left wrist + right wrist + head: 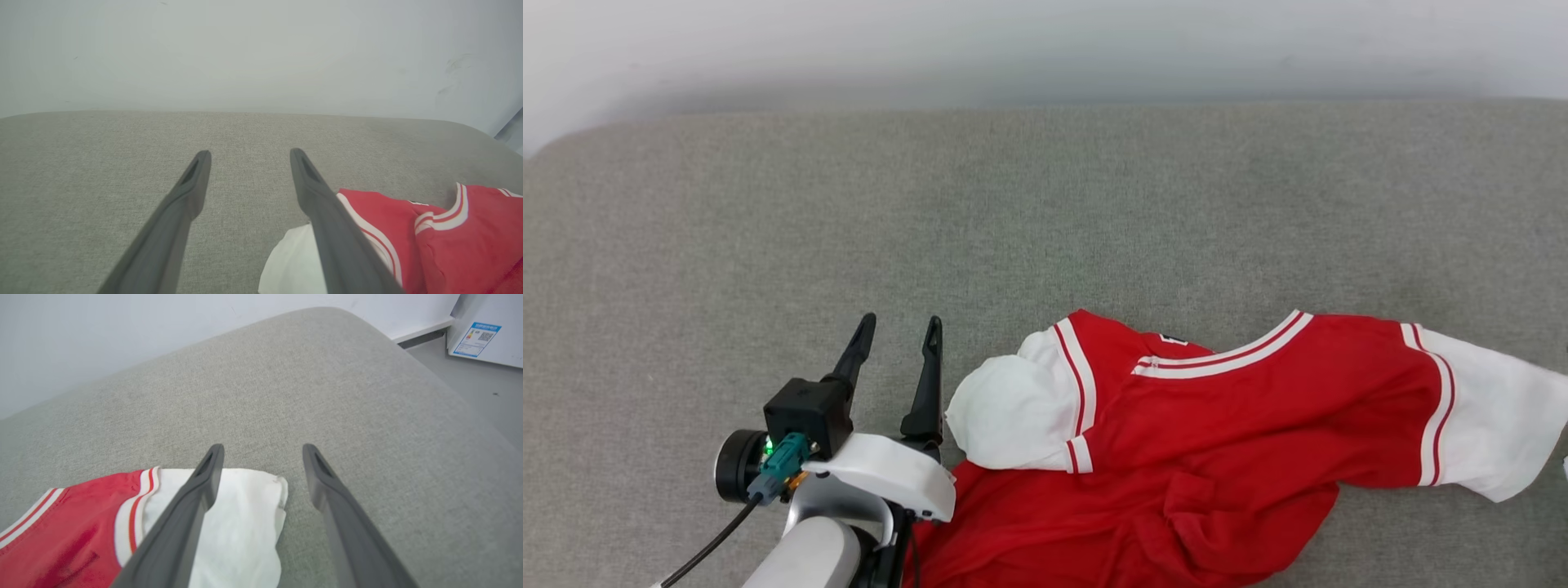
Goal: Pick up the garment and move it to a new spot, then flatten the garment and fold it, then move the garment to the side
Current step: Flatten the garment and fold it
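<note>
the garment point(1225, 441) lies crumpled on the grey cushion point(1045, 204), running from 6 o'clock to 3 o'clock in the head view, its red body bunched and its striped collar turned toward 12. the bottom edge cuts off its near hem, and the pale forearm point(809, 555) covers its corner at 7 o'clock. a folded white sleeve point(1005, 416) bulges just at 3 o'clock of the left gripper point(902, 320). that gripper's two dark fingers stand wide apart with bare cushion between them, holding nothing. whether the finger beside the sleeve touches it cannot be told. a black-white patch point(1172, 339) by the collar is mostly tucked under a fold and unreadable. the spread white sleeve point(1494, 425) reaches the picture's edge at 3 o'clock.

the right wrist view gives that spread sleeve from close by. the right gripper point(263, 446) is over it, jaws wide with nothing between them. its 9 o'clock finger crosses the white cloth and the other is over bare cushion; contact cannot be judged. at 1 o'clock, past the cushion's rounded end, that view adds grey floor point(482, 384) and a white box point(502, 318) with a blue-edged label point(477, 339), its print too small to read. the left wrist view has the folded sleeve at 5 o'clock, partly behind a finger. beyond the cushion at 12 stands a plain pale wall point(1045, 41).
</note>
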Available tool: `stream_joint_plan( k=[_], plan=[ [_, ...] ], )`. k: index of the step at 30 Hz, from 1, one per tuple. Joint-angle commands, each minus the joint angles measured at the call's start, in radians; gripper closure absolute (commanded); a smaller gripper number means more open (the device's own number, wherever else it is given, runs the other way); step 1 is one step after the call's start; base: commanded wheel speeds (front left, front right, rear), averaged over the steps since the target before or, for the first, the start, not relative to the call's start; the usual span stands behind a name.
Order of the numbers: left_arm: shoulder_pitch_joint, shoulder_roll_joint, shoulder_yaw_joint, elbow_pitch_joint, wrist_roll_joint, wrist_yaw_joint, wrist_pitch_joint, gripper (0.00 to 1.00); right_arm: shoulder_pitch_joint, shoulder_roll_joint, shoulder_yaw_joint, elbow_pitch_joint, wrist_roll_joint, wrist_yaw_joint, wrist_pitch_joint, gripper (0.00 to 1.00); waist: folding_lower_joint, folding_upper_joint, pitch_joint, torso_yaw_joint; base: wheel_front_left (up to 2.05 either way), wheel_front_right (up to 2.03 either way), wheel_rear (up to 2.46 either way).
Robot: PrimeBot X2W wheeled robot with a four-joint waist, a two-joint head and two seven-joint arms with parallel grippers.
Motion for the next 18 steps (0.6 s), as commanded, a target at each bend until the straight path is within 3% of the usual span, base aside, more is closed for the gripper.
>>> stream_joint_plan(
  k=[1, 10, 18],
  plan=[
    [0.016, 0.003, 0.003, 0.004, -0.004, 0.007, -0.005, 0.00, 0.024, -0.007, 0.020, -0.032, -0.044, 0.000, -0.057, 0.00, 0.0000, 0.0000, -0.028, -0.004, 0.00, 0.00, 0.00],
    [0.058, 0.021, 0.005, 0.026, -0.022, 0.012, 0.007, 0.00, 0.124, 0.060, 0.148, -0.213, -0.144, 0.000, -0.202, 0.00, 0.0000, 0.0000, -0.118, -0.003, 0.00, 0.00, 0.00],
    [0.093, 0.041, 0.009, 0.048, -0.039, 0.022, 0.033, 0.00, 0.240, 0.137, 0.224, -0.378, -0.181, 0.000, -0.192, 0.00, 0.0000, 0.0000, -0.166, -0.009, 0.00, 0.00, 0.00]
  ],
)
